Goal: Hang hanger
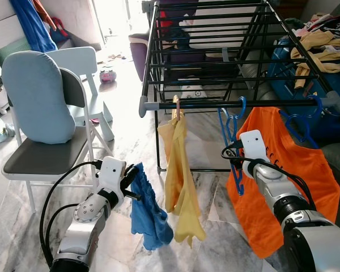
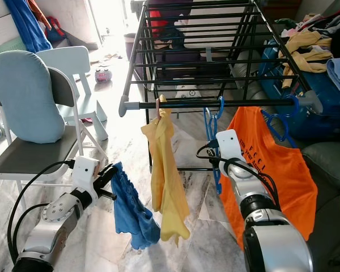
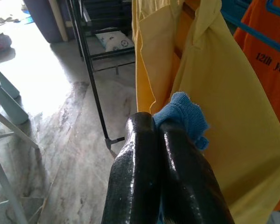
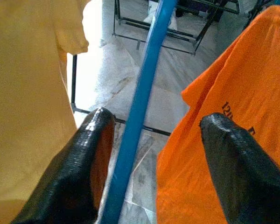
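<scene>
An empty blue hanger (image 1: 230, 131) hangs by its hook from the front rail of the black drying rack (image 1: 204, 105), between a yellow shirt (image 1: 178, 181) and an orange T-shirt (image 1: 286, 170) on another blue hanger. My right gripper (image 4: 157, 119) is open, and the hanger's blue bar (image 4: 137, 107) runs between its fingers, closer to one. In the eye views that gripper (image 1: 234, 157) sits at the hanger's lower part. My left gripper (image 3: 156, 123) is shut on a blue cloth (image 1: 147, 212) that dangles low, left of the yellow shirt.
A grey folding chair with a pale blue cushion (image 1: 37, 96) stands at the left, with a white chair (image 1: 82, 62) behind it. Piled clothes (image 1: 317, 45) lie on a blue case at the right. Marble floor (image 1: 127, 124) lies open between chairs and rack.
</scene>
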Robot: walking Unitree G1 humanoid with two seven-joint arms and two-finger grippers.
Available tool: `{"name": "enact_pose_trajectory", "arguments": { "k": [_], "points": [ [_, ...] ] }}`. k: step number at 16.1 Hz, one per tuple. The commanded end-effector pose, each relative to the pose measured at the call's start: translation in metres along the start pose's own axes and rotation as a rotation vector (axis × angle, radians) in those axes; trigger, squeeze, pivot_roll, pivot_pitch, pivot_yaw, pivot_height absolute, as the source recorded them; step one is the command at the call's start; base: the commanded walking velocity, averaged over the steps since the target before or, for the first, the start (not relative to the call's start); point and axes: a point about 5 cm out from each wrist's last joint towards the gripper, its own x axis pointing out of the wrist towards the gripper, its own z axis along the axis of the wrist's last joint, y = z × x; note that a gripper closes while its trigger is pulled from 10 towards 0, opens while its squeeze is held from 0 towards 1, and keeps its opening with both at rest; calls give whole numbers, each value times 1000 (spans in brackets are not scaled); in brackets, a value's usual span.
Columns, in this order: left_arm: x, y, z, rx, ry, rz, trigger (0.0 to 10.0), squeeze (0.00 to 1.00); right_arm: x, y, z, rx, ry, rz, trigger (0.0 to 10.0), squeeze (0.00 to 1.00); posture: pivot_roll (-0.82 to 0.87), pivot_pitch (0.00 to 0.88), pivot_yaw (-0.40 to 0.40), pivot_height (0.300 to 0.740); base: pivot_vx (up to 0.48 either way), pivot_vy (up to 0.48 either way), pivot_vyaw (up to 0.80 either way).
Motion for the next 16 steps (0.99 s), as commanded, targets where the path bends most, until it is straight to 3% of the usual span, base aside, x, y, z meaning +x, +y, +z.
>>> {"name": "enact_pose_trajectory", "arguments": {
  "k": [1,16],
  "points": [
    [2,1,3,12,0,-4,10000,0,2,1,10,-4,-17,12,0,0,-71,0,51,740,0,0,0],
    [4,-2,1,8,21,-12,10000,0,2,3,7,-8,-7,38,0,0,-76,0,48,740,0,0,0]
  ]
}}
